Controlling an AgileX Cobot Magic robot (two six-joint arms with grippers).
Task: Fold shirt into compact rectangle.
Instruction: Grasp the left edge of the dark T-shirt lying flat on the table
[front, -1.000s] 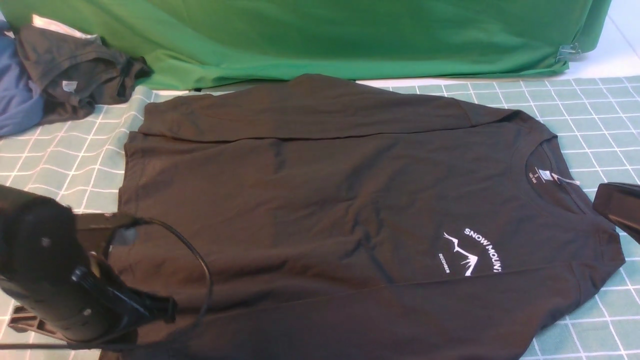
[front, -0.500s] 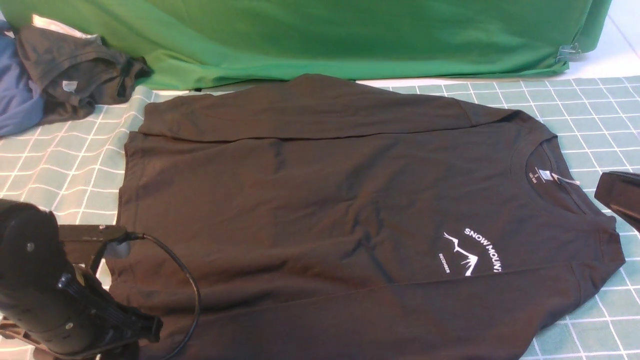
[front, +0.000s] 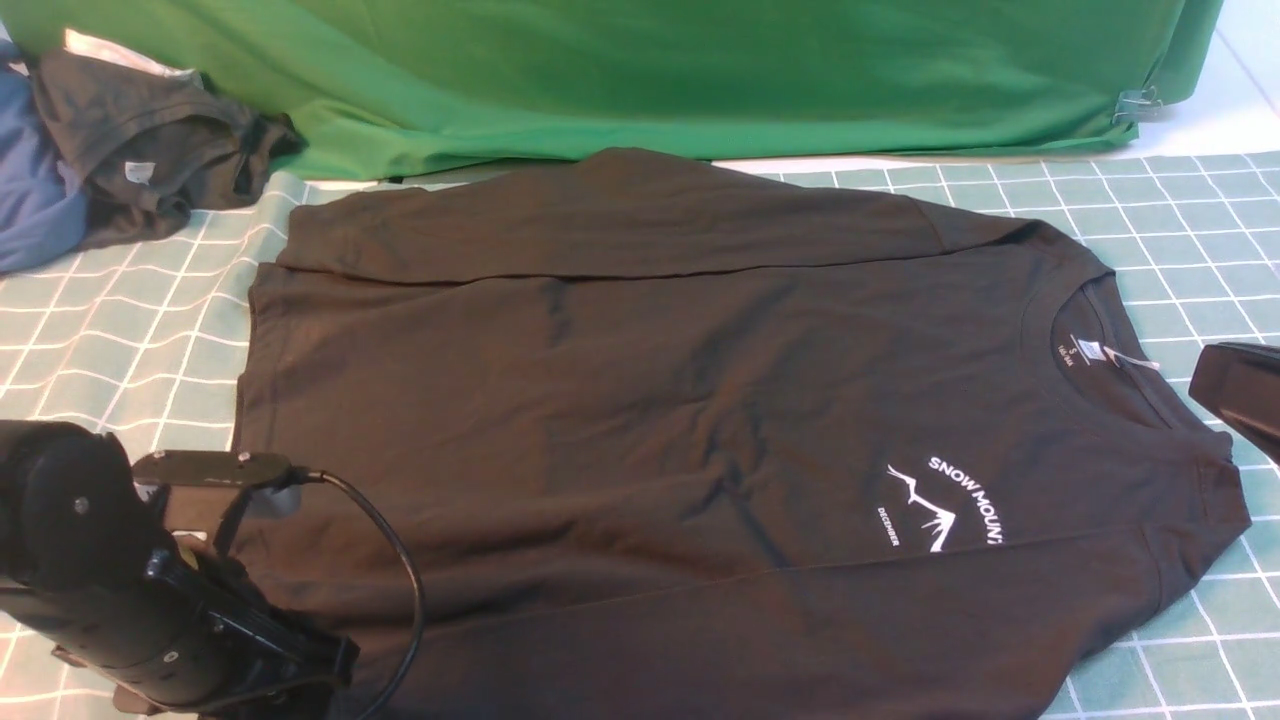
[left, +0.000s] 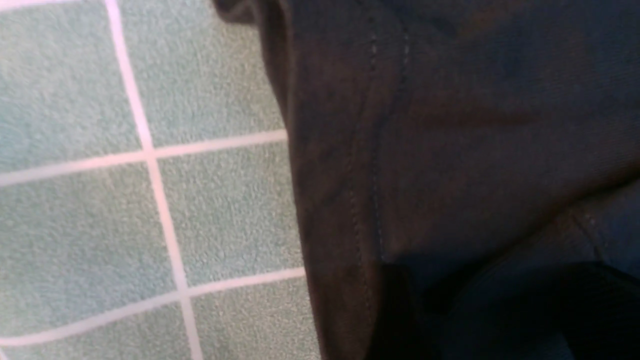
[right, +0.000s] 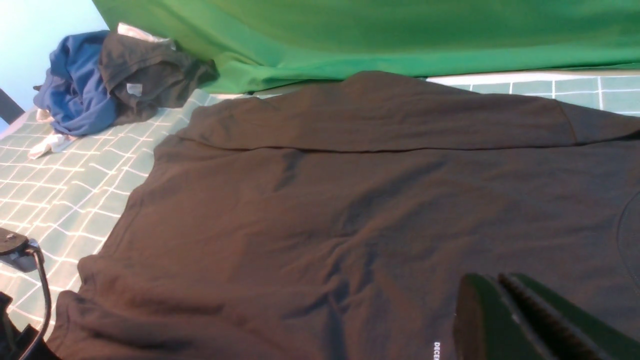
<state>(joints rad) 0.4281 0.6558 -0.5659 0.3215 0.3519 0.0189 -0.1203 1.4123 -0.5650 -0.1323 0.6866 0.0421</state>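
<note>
The black shirt (front: 650, 420) lies flat on the grid mat with its collar to the right. Its white neck label (front: 1085, 352) and its mountain print (front: 945, 505) face up. One sleeve is folded along the far side and the other along the near side. My left arm (front: 130, 590) hangs over the near left hem. In the left wrist view my left gripper (left: 480, 310) shows two dark fingers apart, low over the hem (left: 360, 175). My right gripper (right: 492, 280) is shut and empty. It hovers just right of the collar (front: 1225, 385).
A big green cloth (front: 650, 70) drapes along the back, pinned by a clip (front: 1140, 103). A dark grey garment (front: 150, 150) and a blue one (front: 35, 200) are piled at the far left. The pale green grid mat (front: 120, 300) shows left and right of the shirt.
My left arm has dropped back a little toward the shirt's near left corner. The right gripper has edged slightly upward. The shirt lies as before.
</note>
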